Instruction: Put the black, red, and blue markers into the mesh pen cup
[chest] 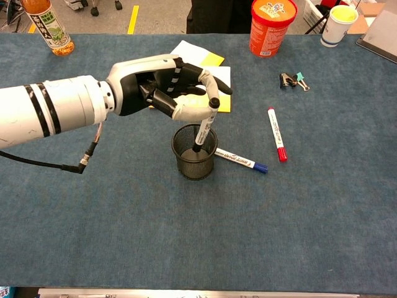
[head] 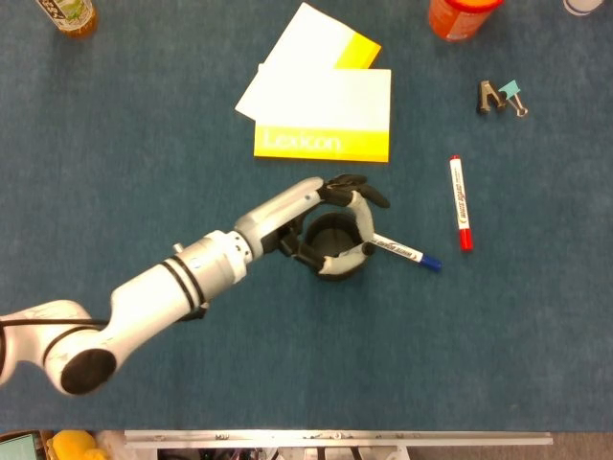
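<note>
My left hand (chest: 170, 90) hovers over the black mesh pen cup (chest: 194, 152) and pinches the black marker (chest: 204, 127) by its top; the marker hangs nearly upright with its lower end inside the cup's rim. From the head view the left hand (head: 330, 225) covers part of the cup (head: 335, 261). The blue marker (head: 404, 251) lies on the table against the cup's right side. The red marker (head: 460, 202) lies further right, pointing toward me. The right hand is not seen in either view.
Two yellow-and-white notepads (head: 321, 110) lie behind the cup. Binder clips (head: 501, 97) sit at the back right, an orange tub (chest: 273, 26) and a paper cup (chest: 342, 25) at the far edge, a drink bottle (chest: 46, 25) at the far left.
</note>
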